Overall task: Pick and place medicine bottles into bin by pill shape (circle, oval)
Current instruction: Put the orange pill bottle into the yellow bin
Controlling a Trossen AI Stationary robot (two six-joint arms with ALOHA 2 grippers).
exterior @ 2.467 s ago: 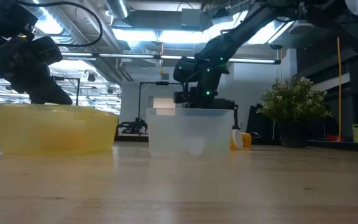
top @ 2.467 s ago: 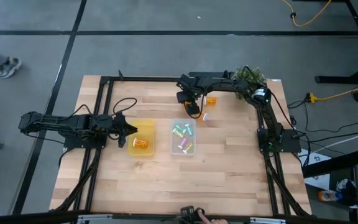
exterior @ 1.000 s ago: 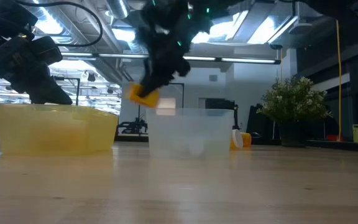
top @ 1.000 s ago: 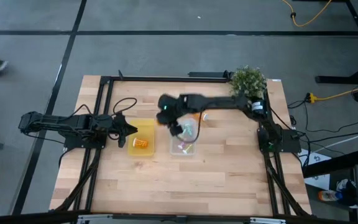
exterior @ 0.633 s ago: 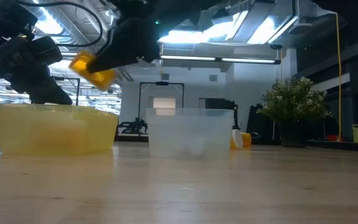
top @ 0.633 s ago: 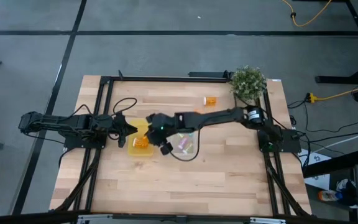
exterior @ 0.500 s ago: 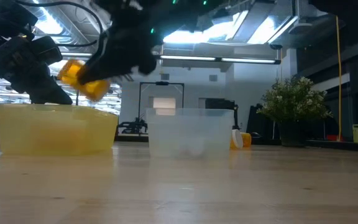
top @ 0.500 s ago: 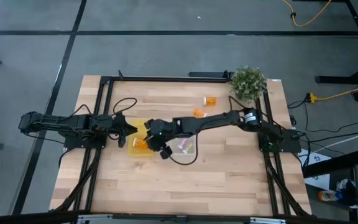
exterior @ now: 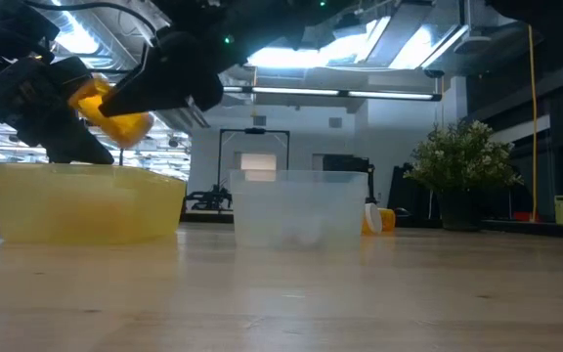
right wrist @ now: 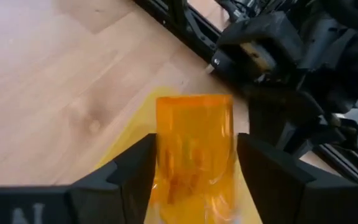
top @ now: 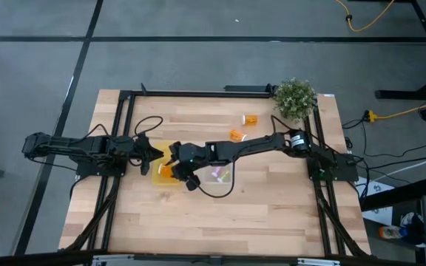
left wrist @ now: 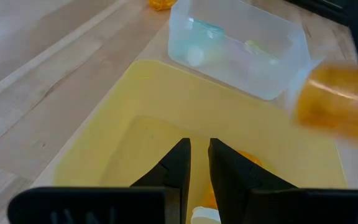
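One orange bottle [right wrist: 194, 149] lies along gripper [right wrist: 194, 165].

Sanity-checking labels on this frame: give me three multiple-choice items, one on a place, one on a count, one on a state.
1. The right hand is above: A) a blue box B) the yellow tray C) a sink
2. Orange bottles lying loose on the table: A) none B) five C) two
3. The clear tray: A) holds pale green bottles B) is empty C) is upturned

Answers: B, the high view shows the right hand over the yellow tray, with another bottle at it; C, two lie beyond the trays; A, pale green bottles show inside it.
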